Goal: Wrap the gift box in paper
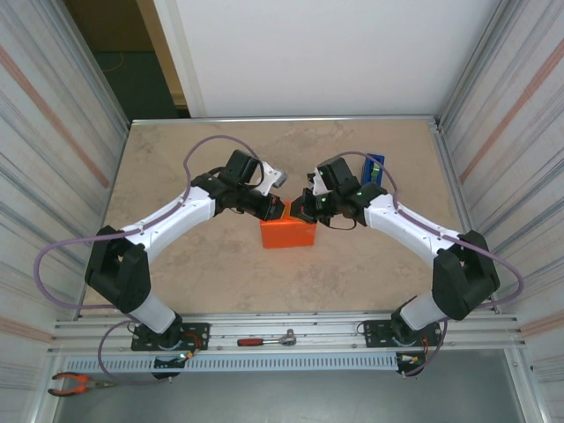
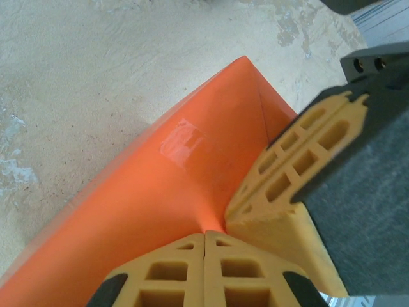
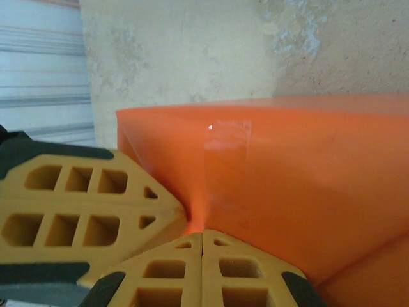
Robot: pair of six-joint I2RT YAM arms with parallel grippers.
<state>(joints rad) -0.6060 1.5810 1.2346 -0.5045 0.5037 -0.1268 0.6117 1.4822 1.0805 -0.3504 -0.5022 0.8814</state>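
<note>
Smooth, slightly glossy orange paper (image 2: 147,198), shiny clear tape patch (image 2: 182,139), matt mottled table (image 2: 96,77)

Top external — overhead from near edge, looking down on whole table (image 1: 203,273). Wrist views close-up, facing each other across paper (image 2: 147,192).

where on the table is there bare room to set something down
Bare: the far-left tabletop between back wall and left arm, and the near strip between the paper-covered gift box and the front rail. Crowded: the centre, where left pincer and right pincer meet at the box, with the blue tape dispenser behind the right one.
</note>
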